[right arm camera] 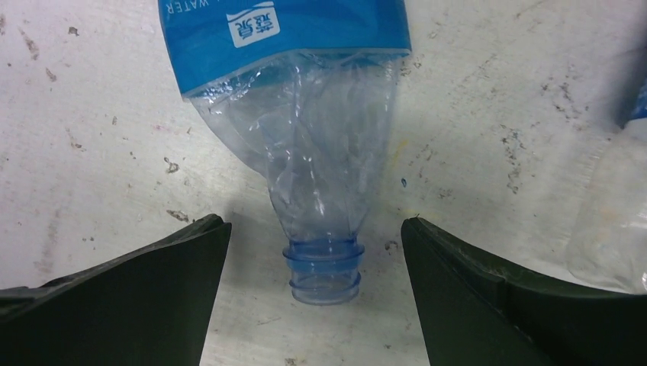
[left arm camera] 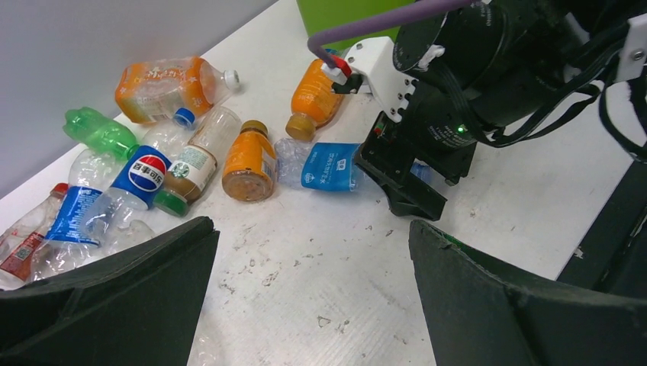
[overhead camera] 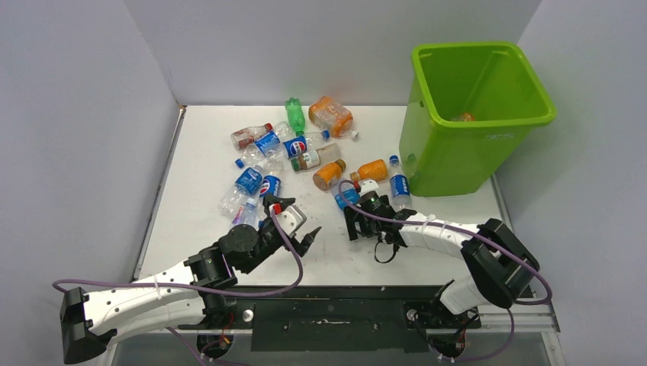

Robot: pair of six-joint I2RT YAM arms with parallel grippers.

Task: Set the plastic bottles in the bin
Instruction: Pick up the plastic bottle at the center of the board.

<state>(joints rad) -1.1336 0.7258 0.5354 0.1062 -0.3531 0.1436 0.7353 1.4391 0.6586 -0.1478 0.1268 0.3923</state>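
Several crushed plastic bottles (overhead camera: 295, 145) lie in a heap on the white table, left of the lime-green bin (overhead camera: 450, 156). One orange bottle (overhead camera: 462, 117) lies inside the bin. My right gripper (overhead camera: 352, 217) is open and low over the table. Its fingers stand either side of the neck of a clear bottle with a blue water label (right arm camera: 305, 114), not touching it. This bottle also shows in the left wrist view (left arm camera: 328, 164). My left gripper (overhead camera: 299, 238) is open and empty over bare table (left arm camera: 313, 236), near the heap's front edge.
Two orange bottles (overhead camera: 329, 174) and a blue-labelled one (overhead camera: 398, 185) lie between the heap and the bin. A green bottle (overhead camera: 294, 114) and a large orange one (overhead camera: 330, 114) lie at the back. Grey walls enclose the table on the left, back and right.
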